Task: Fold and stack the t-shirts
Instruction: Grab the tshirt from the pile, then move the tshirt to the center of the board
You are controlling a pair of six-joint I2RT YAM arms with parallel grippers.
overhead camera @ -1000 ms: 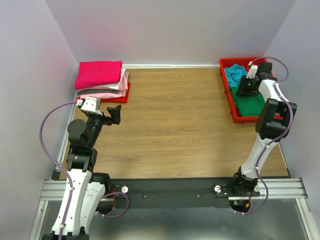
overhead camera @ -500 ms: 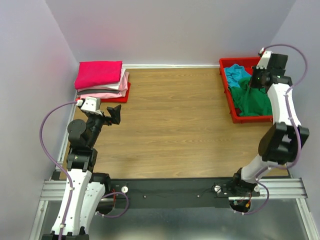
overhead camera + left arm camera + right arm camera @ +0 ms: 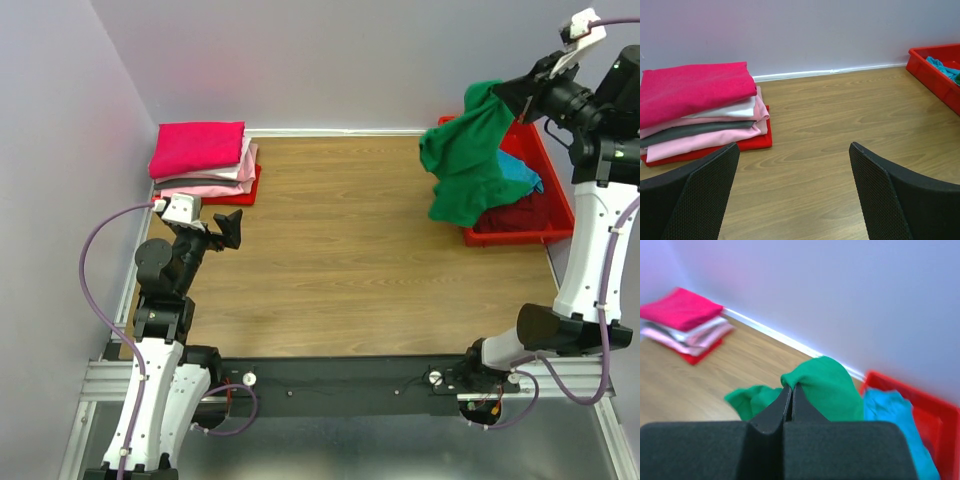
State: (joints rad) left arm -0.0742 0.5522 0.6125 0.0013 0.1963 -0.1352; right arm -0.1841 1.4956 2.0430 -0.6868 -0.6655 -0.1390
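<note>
right gripper (image 3: 497,92) clenched on a bunched fold of the green t-shirt (image 3: 465,160), jaws pressed together in the wrist view with cloth pinched at the tips. shirt hangs in the air at upper right of the top view, draped over the red bin's (image 3: 548,236) left side and hiding it. left gripper (image 3: 794,147) released, jaws wide apart, gripping nothing, above the wooden table (image 3: 340,240) at left. right wrist view blurred; bin cut off at its right edge. in the bin: a teal t-shirt (image 3: 521,172) and a dark red t-shirt (image 3: 515,213). folded stack (image 3: 205,165) upper left, hot pink t-shirt (image 3: 198,146) on top.
</note>
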